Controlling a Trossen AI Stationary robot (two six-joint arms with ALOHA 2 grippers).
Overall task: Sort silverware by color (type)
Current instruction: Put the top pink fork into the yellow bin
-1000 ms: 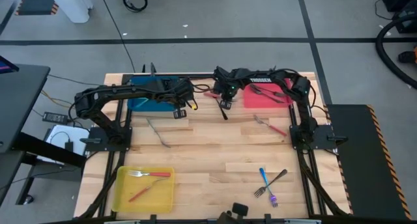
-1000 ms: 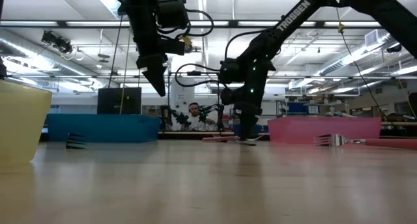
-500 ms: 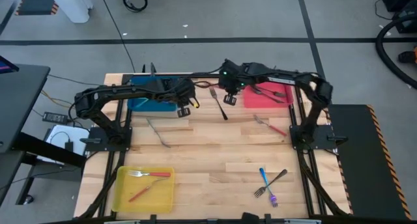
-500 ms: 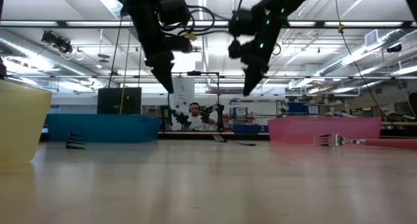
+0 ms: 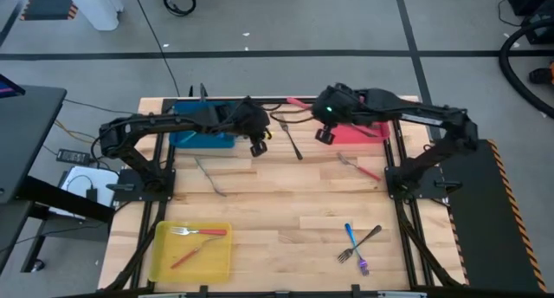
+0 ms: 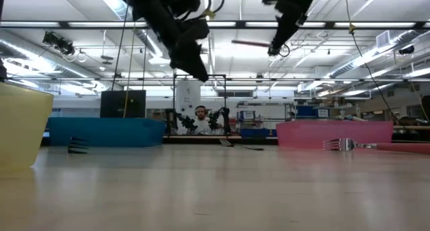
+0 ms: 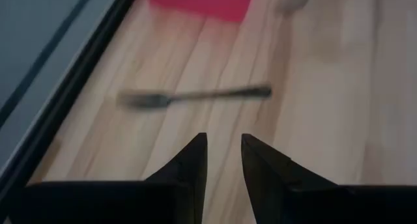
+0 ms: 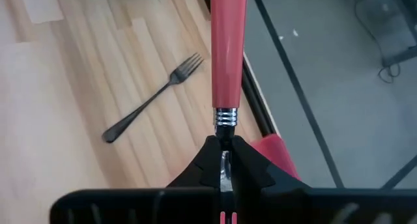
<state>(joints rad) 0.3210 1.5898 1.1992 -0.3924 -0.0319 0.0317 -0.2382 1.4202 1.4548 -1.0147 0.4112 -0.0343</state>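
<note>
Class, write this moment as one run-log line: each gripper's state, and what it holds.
right gripper: shut on red-handled utensil, raised near red tray | left gripper: open, empty, above dark fork

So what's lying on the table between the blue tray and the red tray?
One dark fork on bare wood, seen from above, between blue tray and red tray.

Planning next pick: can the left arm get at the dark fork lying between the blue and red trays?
Probably yes. The left gripper hangs empty beside the dark fork, bare wood around it. The right gripper, holding a red-handled utensil, is raised nearby.
</note>
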